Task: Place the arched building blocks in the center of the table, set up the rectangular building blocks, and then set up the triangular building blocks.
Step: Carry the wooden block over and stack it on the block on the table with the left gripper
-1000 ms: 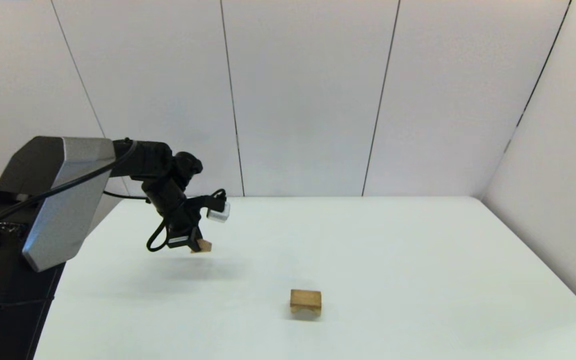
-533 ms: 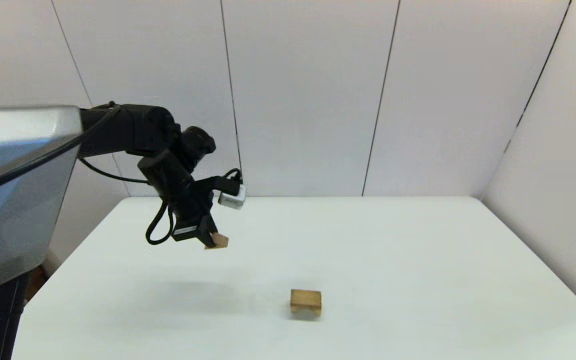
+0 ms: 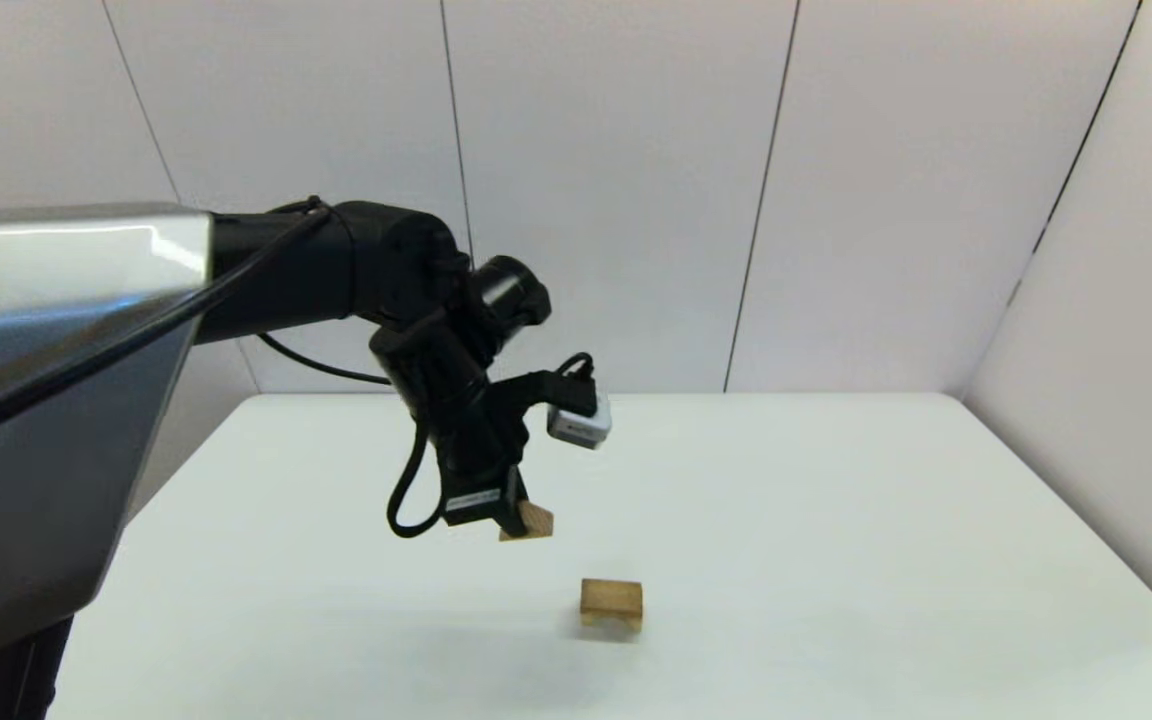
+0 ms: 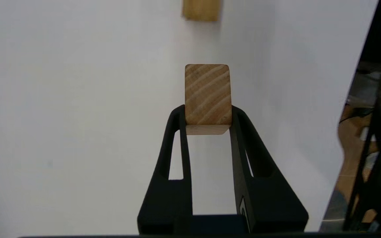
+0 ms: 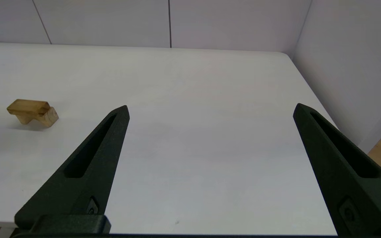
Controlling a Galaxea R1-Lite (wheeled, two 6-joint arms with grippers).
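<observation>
Two blocks are in view on the wide, smooth white table [image 3: 836,500], and the second step looks to be in hand: carrying the slab to the arch. The left gripper [image 4: 208,114], above the table and up-left of the arched building block [image 3: 612,604], is clamped on the rectangular building block [image 4: 207,94]. The right gripper [image 5: 210,112] is parked with its fingers wide apart, the arch off to one side.

The arch, pale wood with a notch beneath, stands near the table's middle. The slab is flat, solid, diagonally grained. Next, I judge, it must be lowered level onto the arch's top, then released.
</observation>
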